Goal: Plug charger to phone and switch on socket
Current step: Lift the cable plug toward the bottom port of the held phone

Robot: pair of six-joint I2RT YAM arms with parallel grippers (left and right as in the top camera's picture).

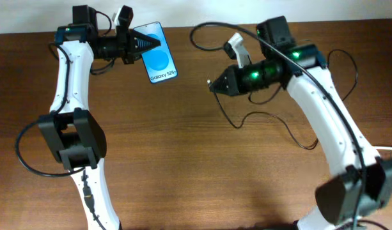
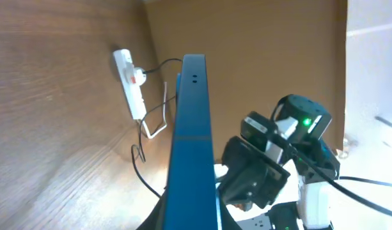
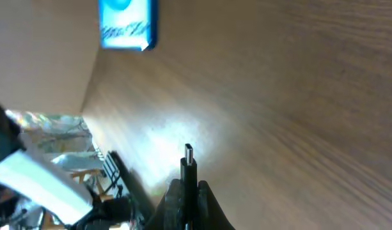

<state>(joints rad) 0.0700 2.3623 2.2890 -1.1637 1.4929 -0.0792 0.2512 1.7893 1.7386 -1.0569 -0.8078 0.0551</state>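
The phone (image 1: 160,59), with a blue screen, is held off the table at the back left by my left gripper (image 1: 143,45), which is shut on its top end. It shows edge-on in the left wrist view (image 2: 192,128) and at the top of the right wrist view (image 3: 127,24). My right gripper (image 1: 216,84) is shut on the charger plug (image 3: 188,160), whose tip (image 1: 210,82) points left toward the phone with a gap between them. The thin black cable (image 1: 247,117) trails in loops behind it. The white socket (image 2: 129,78) lies on the table, hidden behind my right arm in the overhead view (image 1: 236,47).
A thick white cord (image 1: 391,148) shows at the right edge. A white plug with a thin cable (image 2: 144,167) runs from the socket. The right arm (image 2: 279,160) stands opposite the phone. Bare wood table (image 1: 196,172) fills the front.
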